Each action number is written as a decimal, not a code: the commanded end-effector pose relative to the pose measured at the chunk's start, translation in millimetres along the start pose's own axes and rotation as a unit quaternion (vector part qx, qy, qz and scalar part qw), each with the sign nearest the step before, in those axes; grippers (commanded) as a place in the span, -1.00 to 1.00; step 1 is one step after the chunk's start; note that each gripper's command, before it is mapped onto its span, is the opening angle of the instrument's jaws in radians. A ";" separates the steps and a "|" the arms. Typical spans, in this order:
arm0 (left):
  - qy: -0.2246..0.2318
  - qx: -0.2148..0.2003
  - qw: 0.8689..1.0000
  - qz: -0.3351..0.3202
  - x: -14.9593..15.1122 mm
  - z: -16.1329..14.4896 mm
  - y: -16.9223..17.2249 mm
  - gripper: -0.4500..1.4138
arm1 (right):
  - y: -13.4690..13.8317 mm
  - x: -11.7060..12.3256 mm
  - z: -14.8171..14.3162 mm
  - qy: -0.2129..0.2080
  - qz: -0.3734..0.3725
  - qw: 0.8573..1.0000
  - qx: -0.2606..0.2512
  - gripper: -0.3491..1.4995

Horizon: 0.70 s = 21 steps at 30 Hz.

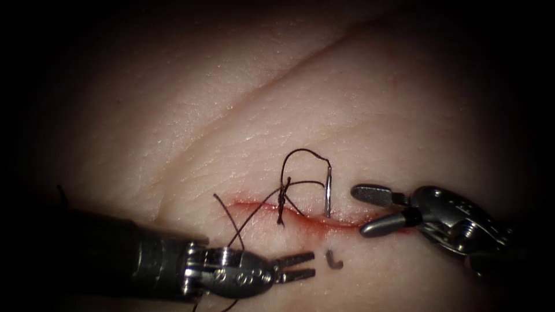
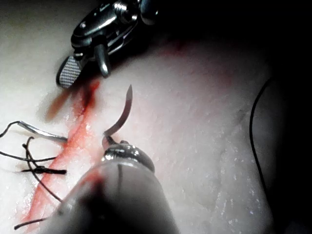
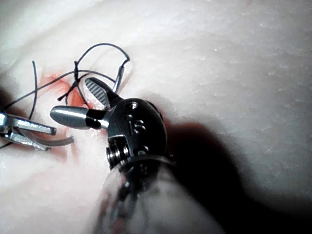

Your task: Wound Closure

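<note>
Endoscope view: the needle (image 1: 328, 190) stands across the cut (image 1: 260, 206) in the tissue (image 1: 231, 115) near its middle. Its thread (image 1: 300, 151) end is above the cut, and its tip (image 1: 333, 260) emerges below, just right of the left tool (image 1: 312, 264), whose jaws are slightly parted and empty. The right tool (image 1: 359, 211) gapes empty beside the needle's body.

Left wrist view: the emerged tip (image 2: 122, 114) curves upward, just beyond the left arm's own jaws.

Right wrist view: the left tool's jaws (image 3: 29, 131) lie nearest the tip (image 3: 61, 141).
</note>
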 end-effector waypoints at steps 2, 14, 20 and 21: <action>0.014 0.000 1.000 -0.005 0.5 0.7 0.1 -0.23 | 0.2 -1.5 0.5 -0.001 -0.001 1.000 0.001 0.69; 0.024 -0.020 0.999 0.007 1.1 1.7 0.7 0.23 | 0.1 -2.7 0.5 -0.001 -0.007 1.000 0.001 0.66; 0.034 -0.032 0.999 0.008 1.7 2.8 0.7 0.28 | 0.1 -2.8 0.4 -0.001 -0.007 1.000 0.001 0.64; 0.034 -0.033 0.999 0.009 1.7 2.9 0.7 0.26 | 0.1 -2.8 0.4 -0.002 -0.007 1.000 0.001 0.64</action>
